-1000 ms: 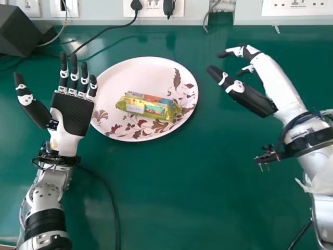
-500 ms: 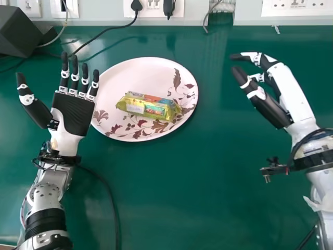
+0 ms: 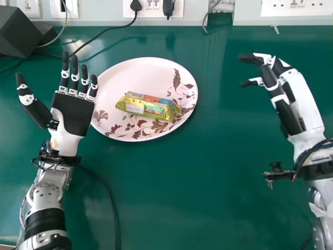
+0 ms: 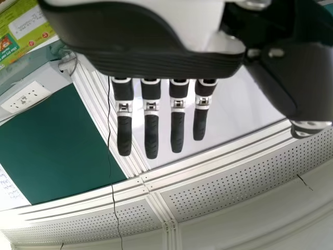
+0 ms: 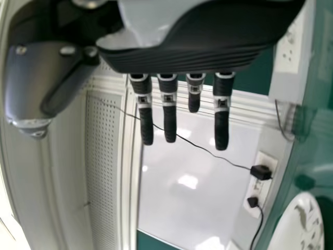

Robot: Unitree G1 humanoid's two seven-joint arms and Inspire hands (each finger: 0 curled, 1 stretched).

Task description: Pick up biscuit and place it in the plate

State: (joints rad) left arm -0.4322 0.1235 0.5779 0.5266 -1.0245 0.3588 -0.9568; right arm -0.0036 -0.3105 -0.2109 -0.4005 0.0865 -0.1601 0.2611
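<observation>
A dark box point(image 3: 18, 32) and cables point(image 3: 94, 37) lie near wall sockets point(image 3: 297, 7).

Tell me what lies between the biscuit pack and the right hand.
In the head view, the stretch from the biscuit pack to the right hand crosses part of the plate, then green tabletop; no other object lies there.

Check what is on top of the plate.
A biscuit pack lies on the plate, printed leaves showing beside it. The patch directly under the pack is covered, so I can't see it.
</observation>
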